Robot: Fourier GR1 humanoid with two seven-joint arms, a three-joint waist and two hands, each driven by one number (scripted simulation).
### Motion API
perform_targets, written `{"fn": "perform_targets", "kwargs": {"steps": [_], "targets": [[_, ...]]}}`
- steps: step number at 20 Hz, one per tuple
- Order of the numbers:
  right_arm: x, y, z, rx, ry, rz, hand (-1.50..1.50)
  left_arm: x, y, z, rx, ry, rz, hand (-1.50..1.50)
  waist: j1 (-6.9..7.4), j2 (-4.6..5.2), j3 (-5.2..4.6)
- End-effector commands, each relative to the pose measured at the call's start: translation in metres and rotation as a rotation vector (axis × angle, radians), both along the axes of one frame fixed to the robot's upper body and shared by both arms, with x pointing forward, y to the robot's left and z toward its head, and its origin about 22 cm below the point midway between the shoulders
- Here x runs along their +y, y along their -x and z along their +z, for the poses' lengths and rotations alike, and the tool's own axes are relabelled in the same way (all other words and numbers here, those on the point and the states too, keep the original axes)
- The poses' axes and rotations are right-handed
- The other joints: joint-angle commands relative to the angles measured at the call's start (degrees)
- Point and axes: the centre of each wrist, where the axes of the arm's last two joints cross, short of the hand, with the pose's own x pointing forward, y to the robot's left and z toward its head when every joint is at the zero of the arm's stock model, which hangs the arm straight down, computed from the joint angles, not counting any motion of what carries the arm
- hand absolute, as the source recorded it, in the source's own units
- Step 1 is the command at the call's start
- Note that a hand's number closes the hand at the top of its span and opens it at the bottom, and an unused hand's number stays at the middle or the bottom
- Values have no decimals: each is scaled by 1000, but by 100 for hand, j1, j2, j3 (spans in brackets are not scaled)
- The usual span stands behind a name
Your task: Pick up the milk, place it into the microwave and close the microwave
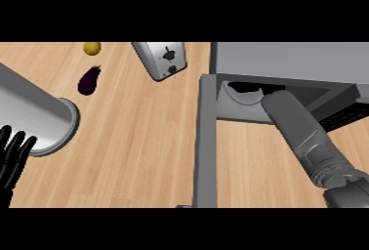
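Forearm [302, 134] reaches from the lower right of the frame into the open microwave [288, 61] at upper right; the milk cannot be seen.

The right hand is hidden inside the cavity, so whether its fingers are open or curled cannot be told, and the milk is presumably in there with it, either held or set down. To do this step well, I judge the carton should stand upright and well back on the turntable [243, 95], clear of the sill, before the hand lets go and draws straight out. Only then can the door [207, 141], standing open down the middle of the frame, be swung shut. The left hand [14, 156] rests at the lower left edge, fingers straight and pointing up, beside a steel cylinder [39, 119].
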Motion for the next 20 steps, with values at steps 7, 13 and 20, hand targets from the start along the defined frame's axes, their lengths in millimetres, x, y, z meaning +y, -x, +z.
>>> {"fn": "perform_targets", "kwargs": {"steps": [7, 13, 20], "targets": [[-2, -5, 11, -32, -46, -35, -150, -6, -1, 5, -18, -18, 17, -150, -59, -2, 4], [-16, 1, 0, -71, -91, -96, -150, -8, 10, -8, 10, -23, -1, -150, -108, -38, -1], [-21, -3, 9, -129, -79, -109, -150, -19, 13, 3, 8, -16, -7, -150, -182, -73, -1]]}}
